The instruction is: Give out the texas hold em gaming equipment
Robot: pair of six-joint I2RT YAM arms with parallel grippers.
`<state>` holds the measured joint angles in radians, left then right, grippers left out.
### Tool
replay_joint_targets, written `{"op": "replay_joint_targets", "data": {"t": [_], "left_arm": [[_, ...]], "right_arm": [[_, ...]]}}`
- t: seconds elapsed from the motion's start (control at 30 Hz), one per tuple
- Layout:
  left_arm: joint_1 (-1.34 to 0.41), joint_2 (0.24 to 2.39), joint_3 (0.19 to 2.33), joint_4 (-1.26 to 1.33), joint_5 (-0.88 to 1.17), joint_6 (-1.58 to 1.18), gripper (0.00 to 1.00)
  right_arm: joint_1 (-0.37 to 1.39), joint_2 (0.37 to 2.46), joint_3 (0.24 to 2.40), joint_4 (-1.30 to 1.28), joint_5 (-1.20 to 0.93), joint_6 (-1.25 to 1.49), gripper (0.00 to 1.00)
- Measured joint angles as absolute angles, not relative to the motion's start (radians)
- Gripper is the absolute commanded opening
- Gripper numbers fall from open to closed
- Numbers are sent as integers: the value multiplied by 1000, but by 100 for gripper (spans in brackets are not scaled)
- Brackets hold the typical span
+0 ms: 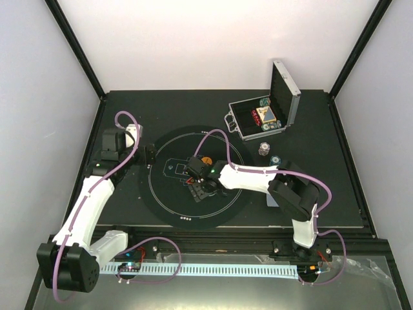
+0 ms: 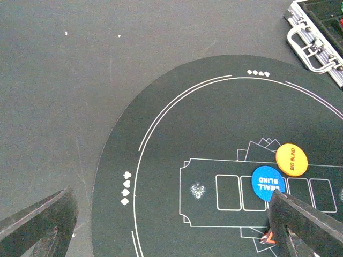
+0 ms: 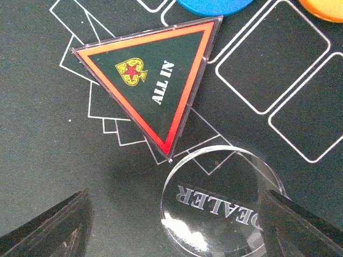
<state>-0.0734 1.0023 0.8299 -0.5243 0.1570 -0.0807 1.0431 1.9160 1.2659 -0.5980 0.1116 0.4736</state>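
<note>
The dealer button (image 3: 217, 206) is clear, glossy plastic on a matt mat (image 3: 43, 160).

Counts on one round black mat (image 2: 225, 123): one blue disc (image 2: 267, 183), one orange disc (image 2: 291, 159), one red triangle marker (image 3: 155, 85), one clear round dealer button (image 3: 214, 214). Adds, upper right of the top view, one open silver case (image 1: 284, 90), with one small pale chip stack (image 1: 263, 150) and one teal chip (image 1: 275, 159) just below. Leaves the pieces inside the case uncounted, too small to tell.

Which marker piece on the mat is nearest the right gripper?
The clear round DEALER button, lying right between its fingers; the ALL IN triangle, blue disc and orange disc sit farther ahead.
</note>
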Motion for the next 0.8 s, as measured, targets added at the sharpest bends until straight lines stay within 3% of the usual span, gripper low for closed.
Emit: {"op": "replay_joint_targets", "data": {"t": [0.33,0.5,0.63,0.8], "left_arm": [[-74,1009,830,-525,149,-81,99],[-76,1029,830,-526,149,-81,99],[-85,1042,830,-527,150,-81,99],[-92,1063,830,-528,156,-81,99]], "right_arm": [[1039,1916,1266,-617,160,474,84],[1010,1916,1266,-625,168,470,80],[995,1916,1264,-619,154,458,69],[997,1916,1261,-609,124,451,68]]}}
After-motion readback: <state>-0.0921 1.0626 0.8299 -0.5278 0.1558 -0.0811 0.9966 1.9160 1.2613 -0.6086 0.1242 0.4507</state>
